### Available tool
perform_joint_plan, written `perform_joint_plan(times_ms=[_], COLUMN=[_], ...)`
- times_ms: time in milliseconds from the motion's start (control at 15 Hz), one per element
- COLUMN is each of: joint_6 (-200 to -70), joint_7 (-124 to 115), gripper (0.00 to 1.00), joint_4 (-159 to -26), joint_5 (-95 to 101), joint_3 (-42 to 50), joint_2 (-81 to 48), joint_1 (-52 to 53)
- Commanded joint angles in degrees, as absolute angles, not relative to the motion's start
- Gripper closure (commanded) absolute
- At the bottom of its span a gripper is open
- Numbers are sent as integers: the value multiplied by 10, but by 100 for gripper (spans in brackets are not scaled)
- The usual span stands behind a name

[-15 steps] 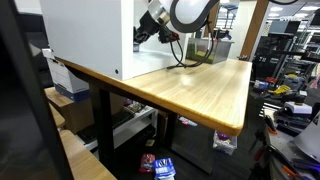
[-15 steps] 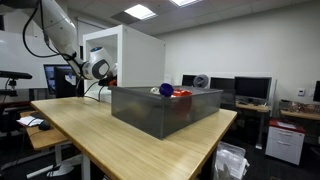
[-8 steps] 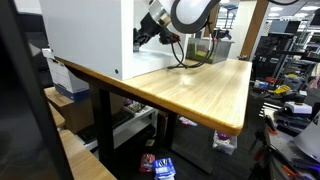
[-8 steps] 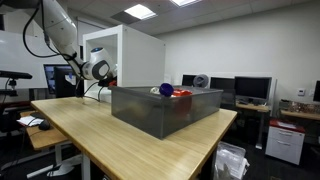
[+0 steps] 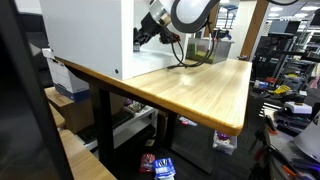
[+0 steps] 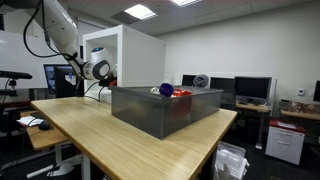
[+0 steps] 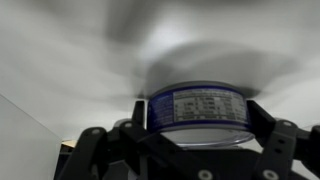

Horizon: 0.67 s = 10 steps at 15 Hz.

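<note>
The gripper has a can between its two fingers. In the wrist view the jaws stand fully open around the can, one dark pad on each side of it.

The can is a short, squat cylinder. Its axis runs up and down in the wrist view, crosswise to the line between the fingers. The printed label faces the camera, with a blue band along the lower rim. The print is too blurred to read. The can's top end points toward the lower edge of the picture, its other end against pale, blurred surfaces. Whether it rests on anything cannot be told.

In both exterior views the gripper sits at the open side of a tall white box that stands on a wooden table. The can itself shows in only one of them, small and grey. The arm bends down toward the box from above.

Well apart from the gripper, in an exterior view, a grey bin stands on the table. A blue ball and a red thing show above its rim, just beside each other.
</note>
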<state>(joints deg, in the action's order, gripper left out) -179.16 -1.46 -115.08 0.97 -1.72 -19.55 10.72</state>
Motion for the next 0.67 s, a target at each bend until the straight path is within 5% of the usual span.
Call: perform_joint_plan(times_ms=[0, 600], joint_6=[-1779, -1781], joint_7=[-2, 23], gripper=[27, 32], joint_4=[-1142, -1171], joint_5=[17, 15], joint_3=[-34, -53], joint_2=[-197, -179], joint_1=[93, 78])
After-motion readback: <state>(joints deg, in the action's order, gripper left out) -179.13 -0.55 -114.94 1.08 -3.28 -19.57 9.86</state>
